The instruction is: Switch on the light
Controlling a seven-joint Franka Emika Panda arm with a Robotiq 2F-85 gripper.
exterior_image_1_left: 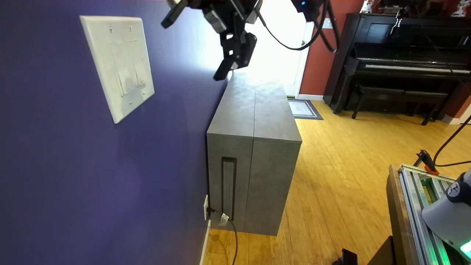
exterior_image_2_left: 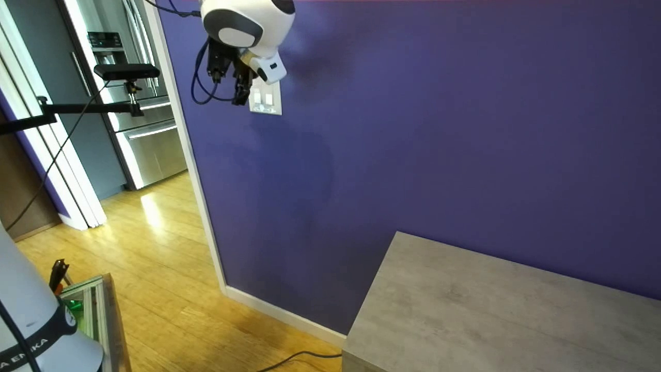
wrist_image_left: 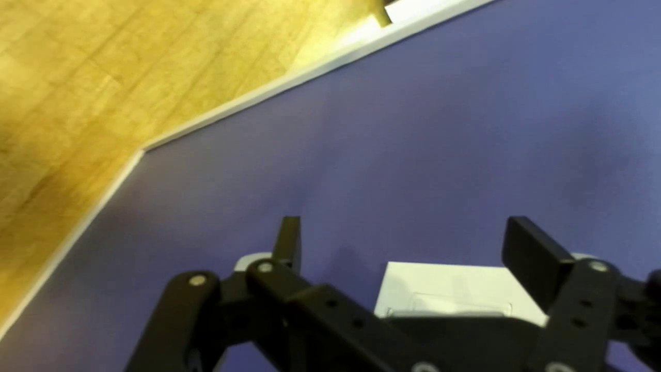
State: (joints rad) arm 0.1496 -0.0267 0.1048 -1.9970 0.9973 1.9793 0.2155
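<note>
In an exterior view the light switch (exterior_image_1_left: 118, 68) on the wall (exterior_image_1_left: 110, 184) shows whole at ten o'clock, a piano (exterior_image_1_left: 408, 54) at two. In an exterior view with a fridge (exterior_image_2_left: 150, 117) at ten o'clock, it sits at eleven, partly behind the arm (exterior_image_2_left: 253, 28). The wrist view shows part of it near four o'clock, beyond the wide-spread pincer (wrist_image_left: 404, 235).

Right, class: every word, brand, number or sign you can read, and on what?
"A E…KA": black band on the arm's base, in an exterior view; start cut off, cable crossing it.
Round emblem on the band: no readable letters.
Too small to read: white tag on the power cord.
Switch plate: none readable.
</note>
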